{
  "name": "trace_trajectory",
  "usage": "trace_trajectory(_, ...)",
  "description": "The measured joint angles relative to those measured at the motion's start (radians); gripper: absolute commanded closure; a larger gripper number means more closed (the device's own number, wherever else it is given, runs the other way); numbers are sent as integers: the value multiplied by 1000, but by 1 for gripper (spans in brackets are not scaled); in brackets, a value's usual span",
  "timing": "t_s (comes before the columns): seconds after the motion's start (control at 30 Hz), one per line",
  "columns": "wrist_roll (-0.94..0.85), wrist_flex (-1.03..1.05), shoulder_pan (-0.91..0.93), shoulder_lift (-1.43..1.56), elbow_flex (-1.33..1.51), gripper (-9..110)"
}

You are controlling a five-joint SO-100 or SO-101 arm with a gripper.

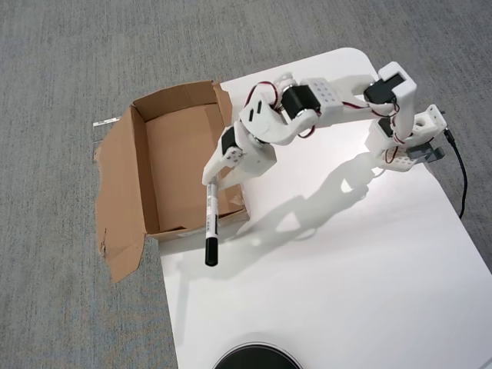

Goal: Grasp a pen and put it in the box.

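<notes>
Currently: the claw (211,181) is closed on the upper, white end of the pen (209,223) and is carrying it clear of the counter (346,292), with its fingers largely hidden under the arm's white housing in the overhead view.
Pen's place: it is hanging over the box's (138,161) near right corner, its upper part lying over the box floor and its black cap end reaching out past the box's near wall, above the counter edge.
Pen's axis: the long axis is running almost parallel to the box's long side, tilted only slightly; the black cap is pointing away from the box's far wall, toward the bottom of the view, and the gripped end is pointing back into the box.
Step in hand: carrying the pen over the box before letting go, as I judge it.
Doing it well: the arm should be travelling further toward the box's far wall until the cap end is also inside the near wall, keeping the pen lined up with the box's length so that it fits between the walls.
Risk: opening now would likely be dropping the cap end onto the near wall or the ragged flap (119,231) beside it, tipping the pen out.
</notes>
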Motion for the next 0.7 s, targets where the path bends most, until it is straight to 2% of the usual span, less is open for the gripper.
trace_trajectory(0.4, -6, 0, 238, -5, -2, 101)
trace_trajectory(0.7, -6, 0, 319, -49, -3, 101)
